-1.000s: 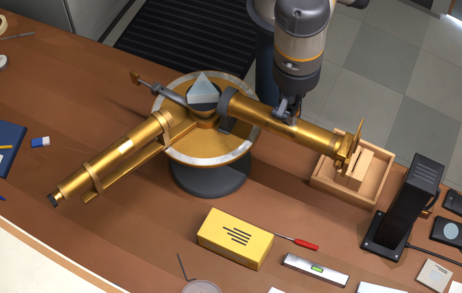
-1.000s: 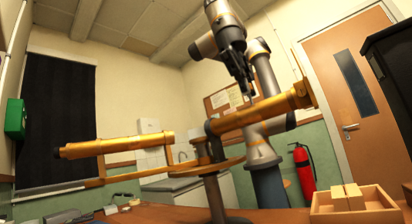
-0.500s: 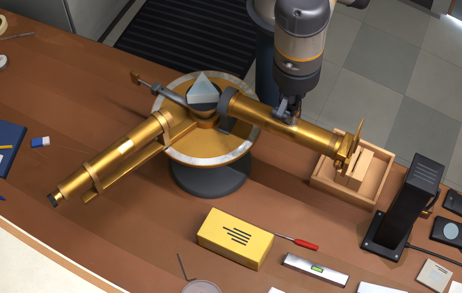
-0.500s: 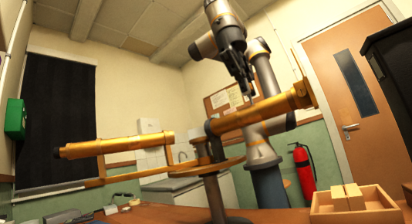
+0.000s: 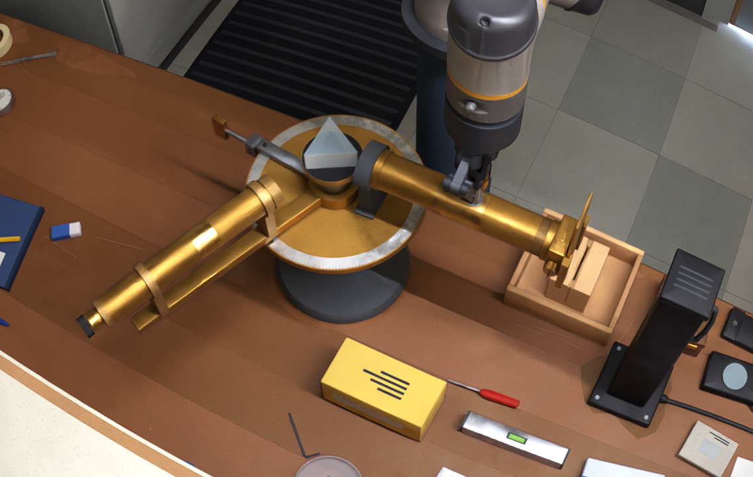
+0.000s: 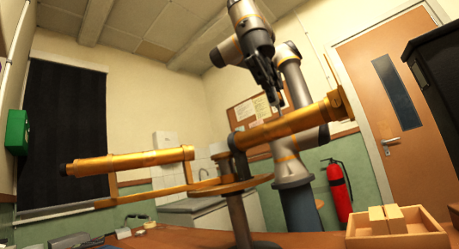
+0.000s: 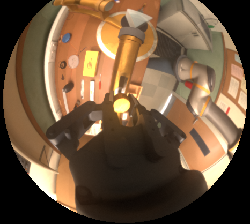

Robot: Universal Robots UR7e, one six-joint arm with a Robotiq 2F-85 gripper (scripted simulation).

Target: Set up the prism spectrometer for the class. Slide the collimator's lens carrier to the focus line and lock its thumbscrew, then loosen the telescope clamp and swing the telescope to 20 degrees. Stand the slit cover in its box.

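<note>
The collimator's thumbscrew (image 7: 122,104) is a small brass knob, mostly hidden from the side cameras by the fingers of my gripper (image 5: 467,191), which is closed on it atop the collimator tube (image 5: 462,206). The lens carrier is not distinguishable under the fingers. The brass slit cover (image 5: 581,220) sits at the tube's outer end, above the wooden box (image 5: 575,274). The telescope (image 5: 183,252) points to the lower left from the graduated circle (image 5: 338,202). The glass prism (image 5: 329,148) stands at the centre. The telescope clamp lever (image 5: 243,140) sticks out to the upper left.
Behind the spectrometer rise my arm's base column (image 5: 430,101) and the table's far edge. A yellow box (image 5: 383,388), a red screwdriver (image 5: 489,394) and a level (image 5: 513,439) lie in front. A black lamp housing (image 5: 661,338) stands to the right of the wooden box.
</note>
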